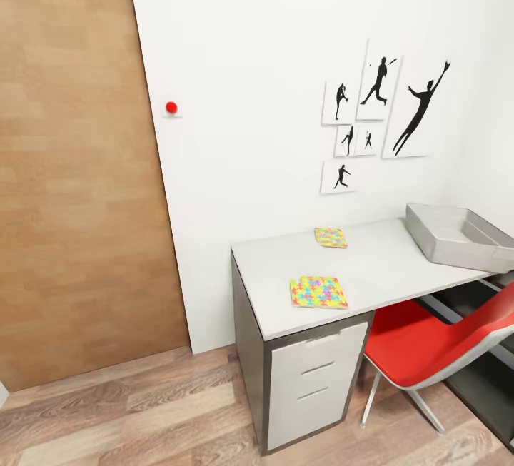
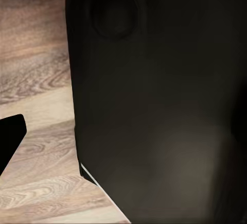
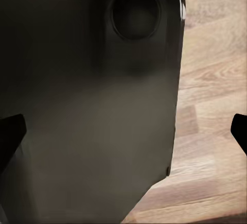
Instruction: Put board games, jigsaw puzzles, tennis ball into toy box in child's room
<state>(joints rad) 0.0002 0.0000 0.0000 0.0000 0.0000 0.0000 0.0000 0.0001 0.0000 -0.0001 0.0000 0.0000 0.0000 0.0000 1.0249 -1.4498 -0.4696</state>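
Head view gives you the desk point(image 1: 385, 266): nearer jigsaw puzzle point(image 1: 318, 292) flat by its front edge above the drawers point(image 1: 314, 380), second puzzle point(image 1: 330, 237) further back near the wall, grey toy box point(image 1: 457, 237) at the desk's right end, red chair point(image 1: 428, 345) tucked under in front of it. Wrist views give you none of that, just a dark robot body panel point(image 2: 164, 105) close up over wood floor point(image 2: 36, 80). Both your arms hang low beside the body. Black fingertips point(image 3: 10, 136) peek in at the right wrist view's edges, pincer spread apart; left pincer, can't tell. Puzzles and box well apart from both pincers.
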